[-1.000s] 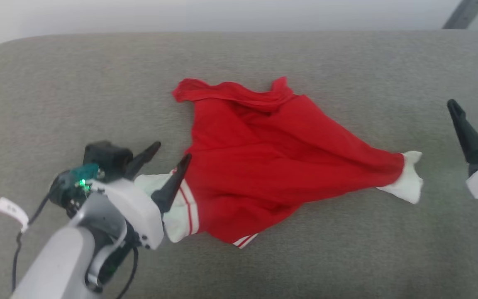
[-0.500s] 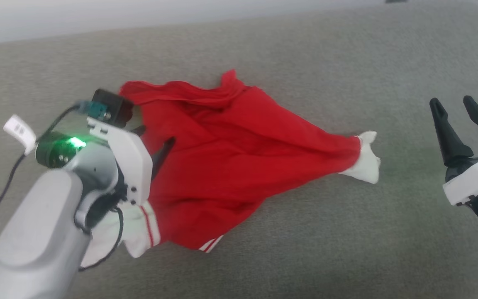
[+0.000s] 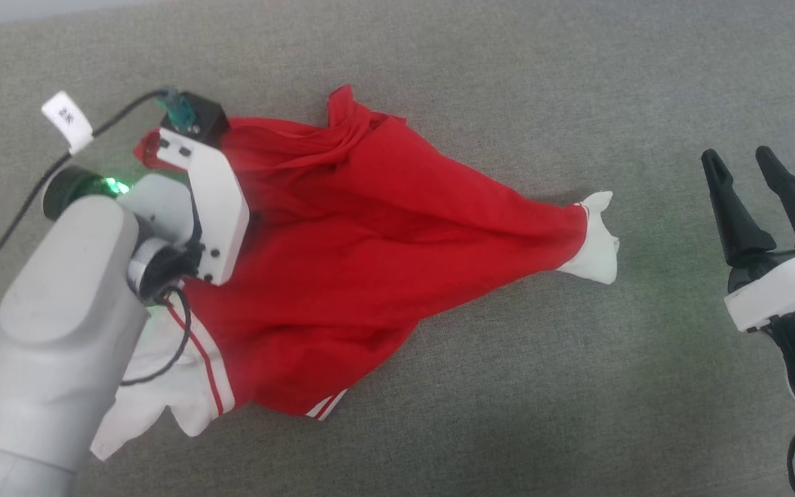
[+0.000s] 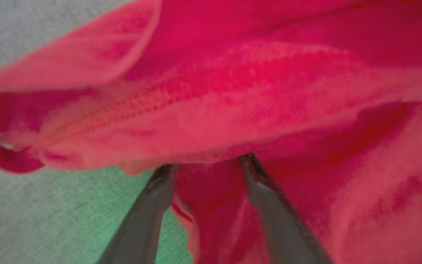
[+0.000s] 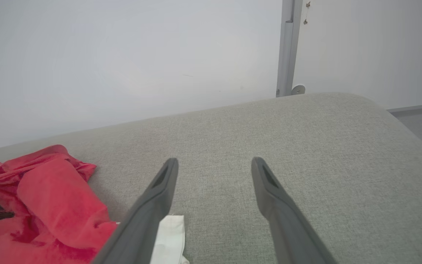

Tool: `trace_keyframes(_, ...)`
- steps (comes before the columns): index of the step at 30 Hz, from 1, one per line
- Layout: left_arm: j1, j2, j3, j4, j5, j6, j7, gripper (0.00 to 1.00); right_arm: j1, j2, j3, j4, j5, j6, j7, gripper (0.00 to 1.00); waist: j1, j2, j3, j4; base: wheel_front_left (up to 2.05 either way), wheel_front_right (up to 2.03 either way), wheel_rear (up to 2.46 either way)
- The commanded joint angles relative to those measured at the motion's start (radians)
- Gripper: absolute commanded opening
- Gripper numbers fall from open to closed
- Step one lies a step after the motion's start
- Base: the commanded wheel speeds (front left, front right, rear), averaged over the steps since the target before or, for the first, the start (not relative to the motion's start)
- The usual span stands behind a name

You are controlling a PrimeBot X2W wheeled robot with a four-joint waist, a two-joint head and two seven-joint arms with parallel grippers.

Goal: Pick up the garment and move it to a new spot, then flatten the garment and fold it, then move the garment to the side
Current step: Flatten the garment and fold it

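Head view: the garment [image 3: 370, 255] lies crumpled on a grey cushion [image 3: 577, 386], red body bunched into a wedge. One white sleeve [image 3: 594, 238] sticks out at the garment's right tip. The other white sleeve [image 3: 163, 400], with a red stripe, spills from its near-left corner. A bit of striped trim [image 3: 325, 407] shows at the garment's near edge. The left arm [image 3: 59, 324] reaches over the garment's left part, and its white wrist block hides the fingers. The right gripper [image 3: 735, 155] hangs well to the right of the garment, clear of the sleeve, jaws spread and holding nothing. Bare cushion runs wide on the garment's right, near and far sides.

Left wrist view: the left gripper [image 4: 207, 165] is released, its two fingers parted with red cloth between them and the tips tucked under a rolled fold of the garment. Grey cushion shows left of the garment's edge.

Right wrist view: the garment sits to the left of the spread fingers, its white sleeve just beside the left one. Beyond the garment the cushion rolls off at a rounded far edge before a pale wall [image 5: 123, 55].
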Motion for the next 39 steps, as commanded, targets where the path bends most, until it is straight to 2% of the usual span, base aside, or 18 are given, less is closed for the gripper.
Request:
trace_keyframes(1,0.043,-0.010,-0.038,0.075,0.006,-0.001,0.026,0.00,-0.015,0.004,0.001,0.007,0.003,0.000,-0.009,1.00,0.0001,-0.0001,0.007,-0.001,0.00,0.00,0.00)
trace_keyframes(6,-0.064,0.016,-0.042,0.093,0.037,-0.006,-0.019,0.00,-0.019,-0.002,-0.001,0.012,0.013,0.000,-0.021,1.00,0.0001,-0.0001,0.016,0.005,0.00,0.00,0.00)
trace_keyframes(17,-0.290,0.053,-0.035,0.185,0.135,-0.003,-0.282,0.00,-0.037,0.001,-0.004,0.008,0.022,0.000,-0.030,1.00,0.0001,-0.0001,0.062,-0.008,0.00,0.00,0.00)
trace_keyframes(20,-0.338,0.050,-0.040,0.238,0.162,0.012,-0.330,0.00,-0.041,0.001,-0.002,0.010,0.026,0.000,-0.030,1.00,0.0001,-0.0001,0.075,-0.012,0.00,0.00,0.00)
trace_keyframes(26,-0.389,0.032,-0.051,0.339,0.172,0.007,-0.398,0.02,-0.052,-0.001,0.010,0.021,0.037,0.000,-0.030,1.00,0.0001,-0.0001,0.089,-0.013,0.00,0.00,0.00)
trace_keyframes(28,-0.393,0.018,-0.047,0.367,0.157,0.004,-0.414,0.48,-0.051,-0.003,0.010,0.025,0.037,0.000,-0.030,1.00,0.0001,-0.0001,0.086,-0.007,0.00,0.00,0.00)
trace_keyframes(29,-0.393,0.018,-0.047,0.367,0.157,0.004,-0.414,0.48,-0.051,-0.003,0.010,0.025,0.037,0.000,-0.030,1.00,0.0001,-0.0001,0.086,-0.007,0.00,0.00,0.00)
trace_keyframes(30,-0.393,0.012,-0.047,0.379,0.148,0.001,-0.420,1.00,-0.050,-0.004,0.010,0.026,0.037,0.000,-0.029,1.00,0.0001,-0.0001,0.082,-0.002,0.00,0.00,0.00)
trace_keyframes(39,-0.363,-0.022,-0.037,0.400,0.039,-0.017,-0.409,1.00,-0.016,-0.019,-0.011,0.021,0.027,0.000,-0.011,1.00,0.0001,-0.0001,0.021,0.064,0.00,0.00,0.00)
